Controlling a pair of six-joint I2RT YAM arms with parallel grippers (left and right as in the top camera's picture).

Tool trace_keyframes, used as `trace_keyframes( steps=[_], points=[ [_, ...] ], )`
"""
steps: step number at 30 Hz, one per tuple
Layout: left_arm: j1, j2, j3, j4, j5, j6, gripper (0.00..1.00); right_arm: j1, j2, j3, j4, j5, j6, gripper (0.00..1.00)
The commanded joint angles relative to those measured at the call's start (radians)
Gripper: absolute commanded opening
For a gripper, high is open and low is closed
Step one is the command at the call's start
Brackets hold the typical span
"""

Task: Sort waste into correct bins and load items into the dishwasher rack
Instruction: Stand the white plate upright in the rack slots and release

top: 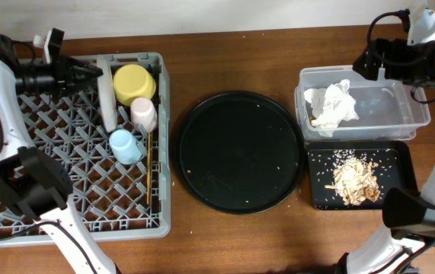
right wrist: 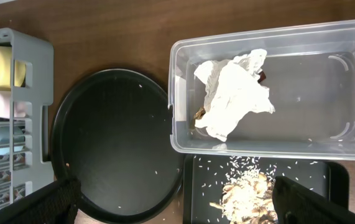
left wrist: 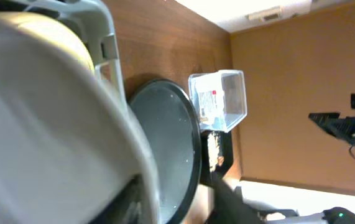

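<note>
The grey dishwasher rack holds the pale plate on edge, the yellow bowl, the pink cup, the blue cup and the chopsticks. My left gripper is by the plate's top edge. In the left wrist view the plate fills the left and the fingers stand apart, open. The white napkin lies in the clear tub. Food scraps lie in the shallow black tray. My right gripper is open and empty above the tub's far side.
A large round black tray with a few crumbs sits between the rack and the bins. In the right wrist view the napkin, scraps and tub show between my spread fingers, and the rack corner to the left of them.
</note>
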Motion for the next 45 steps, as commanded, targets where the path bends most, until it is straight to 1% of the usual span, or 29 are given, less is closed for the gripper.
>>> trace_keyframes(
  steps=[1,2,3,4,5,6,10,11,15,16,19,22,24,30,33,37,40,45],
  points=[
    [0.009,0.006,-0.021,0.005,0.003,-0.023,0.71,-0.004,0.005,-0.005,-0.003,0.005,0.001,0.99],
    [0.014,0.005,-0.019,0.005,0.003,-0.042,0.80,-0.004,0.006,-0.005,-0.003,0.005,0.000,0.98],
    [0.019,0.005,-0.015,0.005,0.004,-0.054,0.85,-0.003,0.006,-0.005,-0.003,0.005,0.000,0.98],
    [0.026,0.005,-0.009,0.005,0.004,-0.058,0.87,-0.004,0.005,-0.005,-0.003,0.005,0.001,0.99],
    [0.029,0.003,0.000,0.000,0.004,-0.058,0.97,-0.004,0.006,-0.005,-0.003,0.005,0.001,0.98],
    [0.032,-0.001,0.010,-0.007,0.003,-0.057,0.99,-0.004,0.006,-0.005,-0.003,0.005,0.001,0.99],
    [0.032,-0.054,0.048,-0.018,-0.024,-0.057,0.99,-0.004,0.005,-0.005,-0.003,0.005,0.001,0.99],
    [0.032,-0.079,0.057,-0.017,-0.055,-0.059,0.99,-0.004,0.006,-0.005,-0.003,0.005,0.001,0.98],
    [0.021,-0.196,0.070,-0.021,-0.234,-0.132,0.99,-0.004,0.006,-0.005,-0.003,0.005,0.000,0.99],
    [0.016,-0.215,0.070,-0.021,-0.259,-0.143,0.99,-0.004,0.005,-0.005,-0.003,0.005,0.001,0.98],
    [-0.026,-0.307,0.070,-0.021,-0.373,-0.185,0.99,-0.004,0.006,-0.005,-0.003,0.005,0.000,0.99],
    [-0.091,-0.378,0.070,-0.021,-0.471,-0.211,0.99,-0.004,0.005,-0.005,-0.003,0.005,0.001,0.99],
    [-0.176,-0.425,0.070,-0.021,-0.597,-0.254,0.99,-0.004,0.006,-0.005,-0.003,0.005,0.001,0.99],
    [-0.406,-0.437,0.070,-0.003,-0.863,-0.349,0.99,-0.004,0.006,-0.005,-0.003,0.005,0.001,0.99],
    [-0.491,-0.436,0.070,0.036,-0.893,-0.377,0.99,-0.004,0.005,-0.005,-0.003,0.005,0.000,0.99],
    [-0.555,-0.436,0.070,0.041,-0.894,-0.380,0.99,-0.004,0.005,-0.005,-0.003,0.005,0.001,0.99],
    [-0.579,-0.436,0.070,0.041,-0.894,-0.380,0.99,-0.004,0.005,-0.005,-0.003,0.005,0.000,0.99],
    [-0.580,-0.436,0.070,0.041,-0.894,-0.380,0.99,-0.003,0.006,-0.005,-0.003,0.005,0.001,0.98]
  ],
)
